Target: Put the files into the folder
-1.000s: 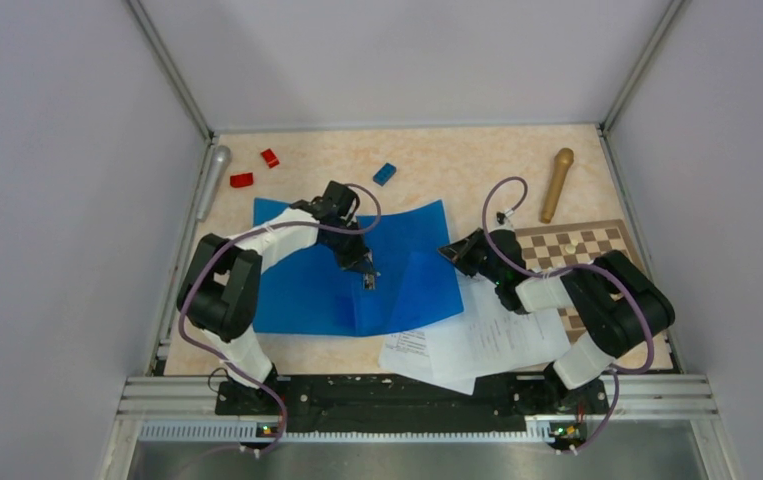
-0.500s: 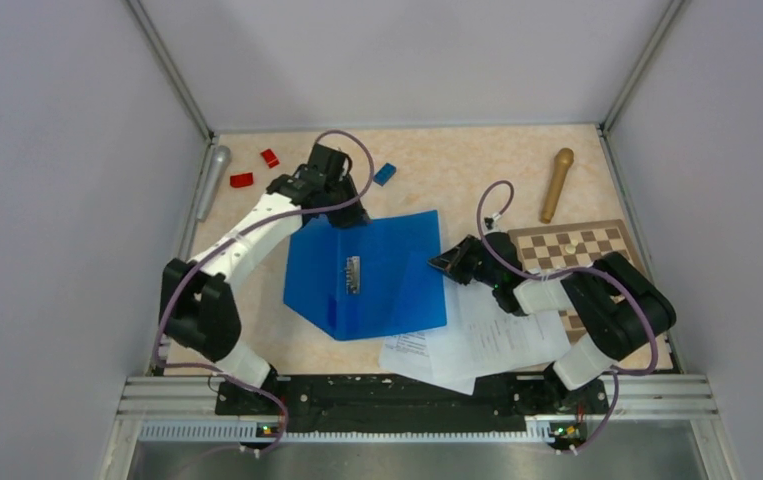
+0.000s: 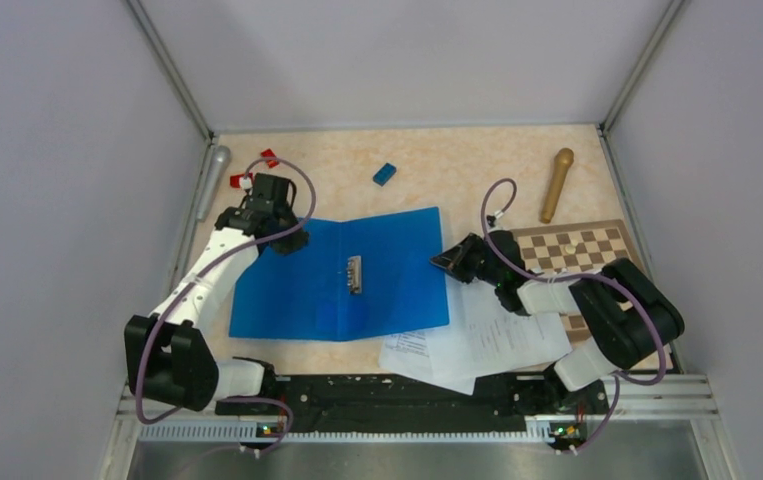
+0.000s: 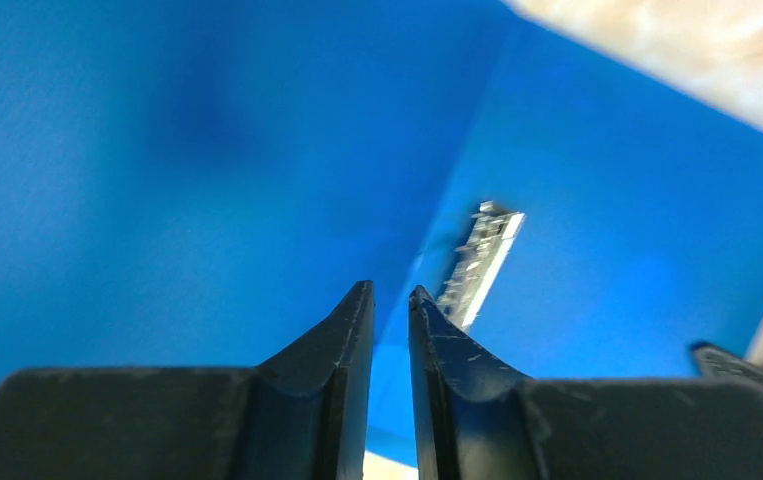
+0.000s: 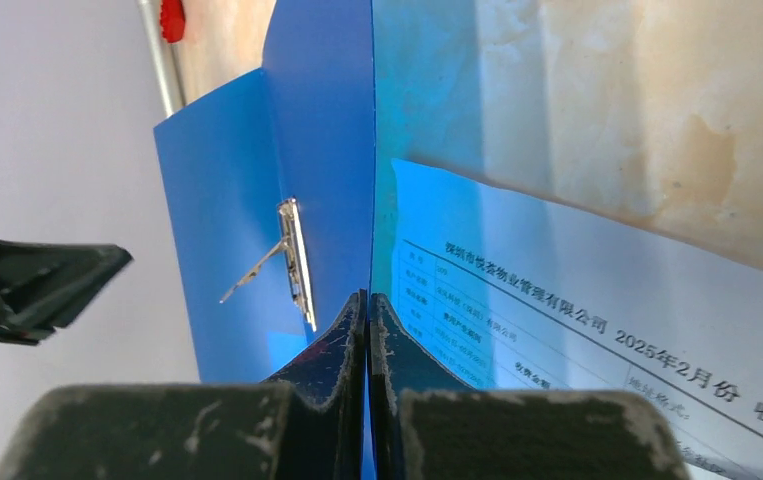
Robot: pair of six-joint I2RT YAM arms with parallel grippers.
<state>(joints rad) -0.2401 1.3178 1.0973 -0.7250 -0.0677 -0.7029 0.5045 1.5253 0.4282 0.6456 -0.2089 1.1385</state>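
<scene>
The bright-blue folder (image 3: 397,300) lies open, its right edge held up off the table, its metal clip (image 3: 355,273) showing at the spine. My left gripper (image 3: 292,243) is over the folder's far left corner. In the left wrist view its jaws (image 4: 389,290) stand a narrow gap apart with nothing between them, above the folder (image 4: 607,250) and the clip (image 4: 482,260). My right gripper (image 3: 439,262) is shut on the folder's right edge, as the right wrist view (image 5: 367,295) shows. The files (image 3: 497,340), white printed sheets, lie partly under that edge (image 5: 607,330).
A small blue block (image 3: 384,174) lies behind the folder. Red blocks (image 3: 270,157) and a silver cylinder (image 3: 212,180) are at the far left. A wooden pestle-like stick (image 3: 557,183) and a chessboard (image 3: 577,248) are at the right.
My left gripper swung the folder's cover over to the left and down, so the folder went from half shut to lying open. The right gripper stayed on the right edge.
</scene>
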